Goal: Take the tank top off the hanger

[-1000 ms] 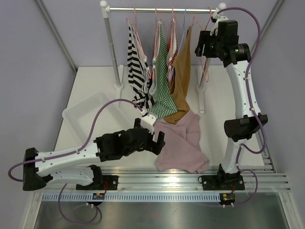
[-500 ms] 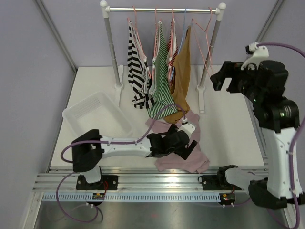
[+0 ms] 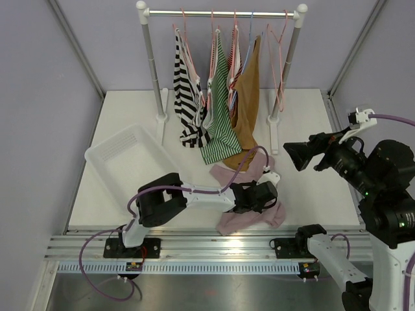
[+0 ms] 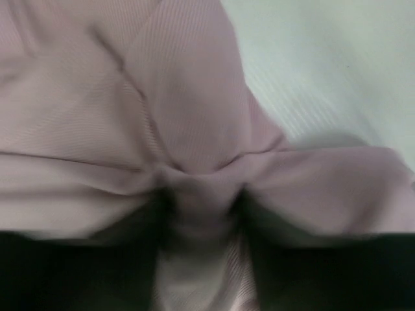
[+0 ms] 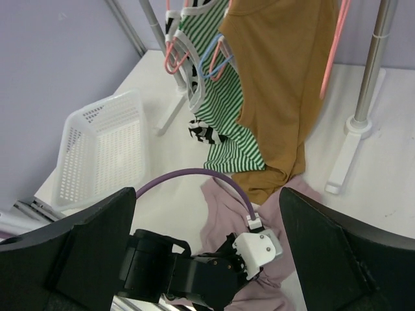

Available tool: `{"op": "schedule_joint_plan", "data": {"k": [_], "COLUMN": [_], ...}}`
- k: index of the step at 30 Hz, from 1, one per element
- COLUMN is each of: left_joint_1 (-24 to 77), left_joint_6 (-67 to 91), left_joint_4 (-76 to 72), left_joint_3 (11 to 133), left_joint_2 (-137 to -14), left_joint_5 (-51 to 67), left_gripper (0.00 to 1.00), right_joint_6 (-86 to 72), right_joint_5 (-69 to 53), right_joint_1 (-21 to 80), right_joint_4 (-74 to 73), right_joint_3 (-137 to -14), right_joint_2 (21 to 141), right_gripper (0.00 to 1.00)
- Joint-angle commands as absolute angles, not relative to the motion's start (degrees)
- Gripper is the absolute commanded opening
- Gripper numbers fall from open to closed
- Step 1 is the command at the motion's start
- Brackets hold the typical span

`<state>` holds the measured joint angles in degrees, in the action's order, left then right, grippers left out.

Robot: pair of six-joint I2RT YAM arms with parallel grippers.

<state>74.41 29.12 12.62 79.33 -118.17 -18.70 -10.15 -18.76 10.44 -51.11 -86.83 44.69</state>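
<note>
Tank top [image 3: 241,221] lay at six o'clock, off its hanger [image 5: 332,52], left gripper [image 3: 267,196] clamped on it. Right gripper [image 3: 293,155] gaped empty; closing seemed next.

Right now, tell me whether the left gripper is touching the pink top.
Touching. The left wrist view shows the pink top bunched and pinched between the left gripper's dark fingers.

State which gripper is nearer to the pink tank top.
Left. The left gripper is shut on the pink tank top; the right gripper hangs open, apart, off to its right.
</note>
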Motion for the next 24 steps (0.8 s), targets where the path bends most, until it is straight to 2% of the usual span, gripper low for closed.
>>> {"op": "schedule_joint_plan", "data": {"k": [1, 6, 10, 19, 24], "left_joint_1": [74.5, 74.6, 74.6, 73.5, 67.2], "left_joint_6": [31.9, 32.9, 31.6, 32.4, 33.0], "left_joint_4": [13.2, 13.4, 15.5, 38.1, 47.6], "left_joint_3": [78.8, 73.8, 70.3, 76.4, 79.2], "left_joint_2": [-119.7, -109.6, -93.2, -73.8, -63.9], "left_joint_5": [-16.6, -19.0, -24.5, -48.5, -51.3], "left_gripper": [0.0, 0.0, 0.0, 0.0, 0.0], "right_joint_6": [-11.2, -11.2, -10.8, -11.1, -11.2], "right_joint_5": [-22.3, -21.5, -20.3, -19.2, -19.0], "right_joint_1": [10.5, 10.5, 10.5, 10.5, 10.5], "right_joint_4": [-49.4, -50.2, -49.7, -47.0, -45.5], "right_joint_3": [-88.1, -89.6, -88.9, -86.7, -86.8], "right_joint_2": [41.7, 40.1, 39.3, 39.4, 39.9], "right_gripper": [0.99, 1.0, 0.99, 0.99, 0.99]}}
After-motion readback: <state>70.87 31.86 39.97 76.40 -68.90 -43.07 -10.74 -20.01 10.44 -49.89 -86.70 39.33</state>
